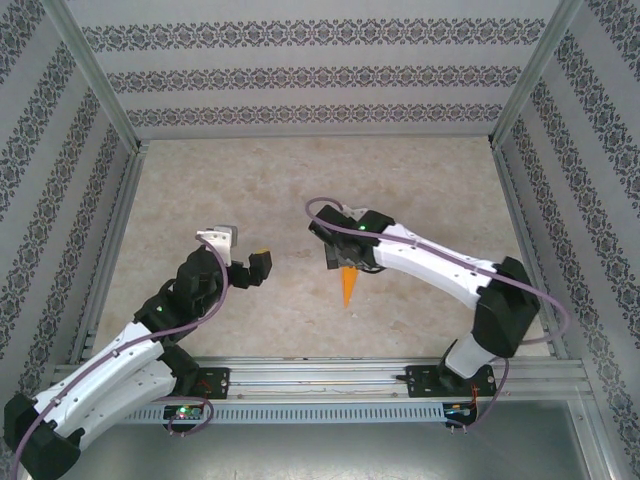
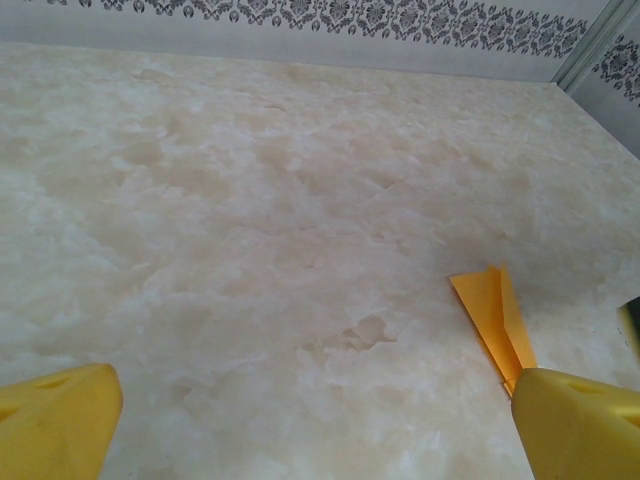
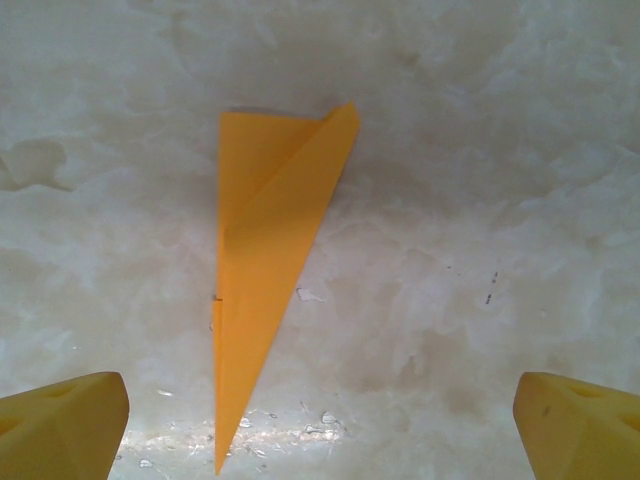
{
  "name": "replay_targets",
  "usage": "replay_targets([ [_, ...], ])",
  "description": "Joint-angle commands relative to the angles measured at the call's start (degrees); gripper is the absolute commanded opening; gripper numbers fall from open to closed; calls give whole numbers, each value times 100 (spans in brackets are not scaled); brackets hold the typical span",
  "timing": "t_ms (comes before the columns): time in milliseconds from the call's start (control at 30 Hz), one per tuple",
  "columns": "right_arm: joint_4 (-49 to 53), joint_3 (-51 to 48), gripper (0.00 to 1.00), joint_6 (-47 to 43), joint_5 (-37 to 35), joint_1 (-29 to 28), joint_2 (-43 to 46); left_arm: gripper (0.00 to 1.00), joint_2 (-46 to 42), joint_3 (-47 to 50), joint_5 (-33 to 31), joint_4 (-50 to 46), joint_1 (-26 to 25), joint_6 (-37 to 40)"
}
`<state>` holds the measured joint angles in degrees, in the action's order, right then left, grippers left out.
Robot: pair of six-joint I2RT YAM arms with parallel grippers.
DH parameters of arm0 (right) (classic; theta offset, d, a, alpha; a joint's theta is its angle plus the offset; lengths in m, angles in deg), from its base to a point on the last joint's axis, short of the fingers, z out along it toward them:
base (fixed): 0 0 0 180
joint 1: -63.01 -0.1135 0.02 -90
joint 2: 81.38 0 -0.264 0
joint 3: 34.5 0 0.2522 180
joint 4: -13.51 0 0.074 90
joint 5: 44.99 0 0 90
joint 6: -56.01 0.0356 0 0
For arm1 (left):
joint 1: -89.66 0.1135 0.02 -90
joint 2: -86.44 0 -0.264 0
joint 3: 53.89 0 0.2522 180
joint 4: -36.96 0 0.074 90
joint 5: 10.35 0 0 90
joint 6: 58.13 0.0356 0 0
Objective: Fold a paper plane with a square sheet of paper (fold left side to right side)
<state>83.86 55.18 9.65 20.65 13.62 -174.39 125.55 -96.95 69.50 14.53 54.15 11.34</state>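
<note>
Paper: the square sheet of paper (image 1: pixel 347 285) is lying flat on the table (image 1: pixel 300 180) as a long, narrow orange dart, its sharp tip pointing toward the arm bases.
Layers: in the right wrist view the paper (image 3: pixel 265 270) is showing a flap crossing the wide end along a diagonal crease; in the left wrist view the paper (image 2: pixel 495 315) seems to be lifting slightly along one fold.
Right gripper: the right gripper (image 3: pixel 320 435) is hanging over the paper with its jaws spread wide and nothing between them; from above, the right gripper (image 1: pixel 335 255) is sitting just over the wide end.
Left gripper: the left gripper (image 1: pixel 255 265) is hovering to the left of the paper, apart from it; its jaws (image 2: pixel 320 430) are standing wide and empty.
Handling: the paper is likely behaving as very light, thin and springy, sliding easily on the smooth table and creasing for good wherever it is pinched.
Where to hold: a long edge near the wide end is looking best, where the layers are stacking and giving some stiffness.
Caution: the tip is looking too frail to grip, and an unpinned side is likely to skate away.
</note>
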Motion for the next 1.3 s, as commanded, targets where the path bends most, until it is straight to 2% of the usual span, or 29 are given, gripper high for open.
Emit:
replay_targets([
  [0,229,309,98,188,-15,-71,-481,100,-116,138,-79,-208,70,157],
  [333,264,998,89,217,-138,-30,-1914,100,-114,311,12,-194,70,129],
  [400,243,999,84,285,-124,20,-2059,100,-114,321,10,-223,71,150],
  [500,176,935,73,411,-57,108,-2144,100,-114,346,22,-232,70,156],
  [967,-96,636,58,559,202,331,-2326,100,-62,416,5,-186,70,260],
  [1267,-149,565,46,585,247,400,-2326,100,-62,416,-19,-210,70,278],
])
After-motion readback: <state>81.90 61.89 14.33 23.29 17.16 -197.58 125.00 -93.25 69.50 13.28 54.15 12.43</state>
